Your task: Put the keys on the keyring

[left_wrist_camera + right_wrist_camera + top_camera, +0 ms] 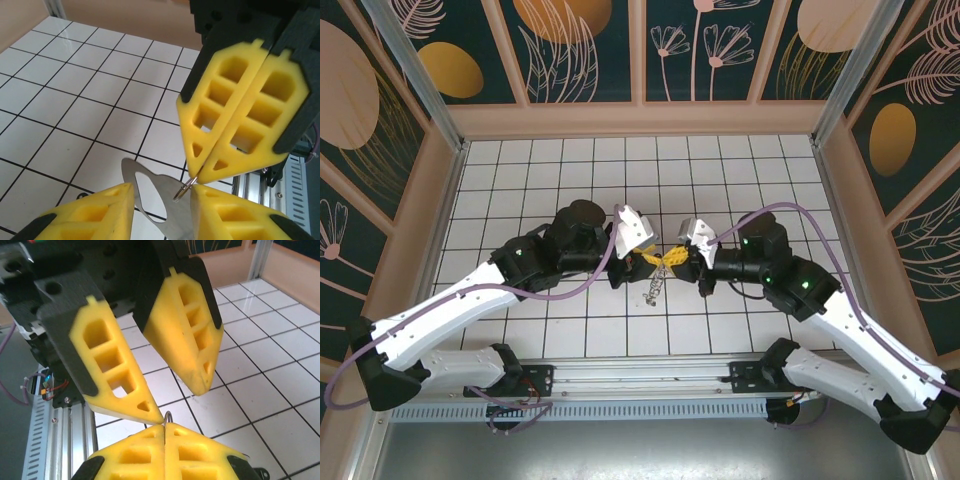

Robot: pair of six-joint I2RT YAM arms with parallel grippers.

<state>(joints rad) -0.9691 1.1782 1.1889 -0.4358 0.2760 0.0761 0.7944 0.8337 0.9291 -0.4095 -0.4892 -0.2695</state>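
Over the middle of the white tiled table (520, 180), the yellow-fingered right gripper (200, 176) is clenched on the thin silver wire keyring (183, 190). The left gripper (178, 405) faces it from the left, released, its fingers apart. The small flat grey metal keys (657, 286) dangle from the keyring, just below both fingertips.

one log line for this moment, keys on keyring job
stage: threading | right hand: shut on keyring | left hand: open around key | key: at keyring, whether threaded unclear
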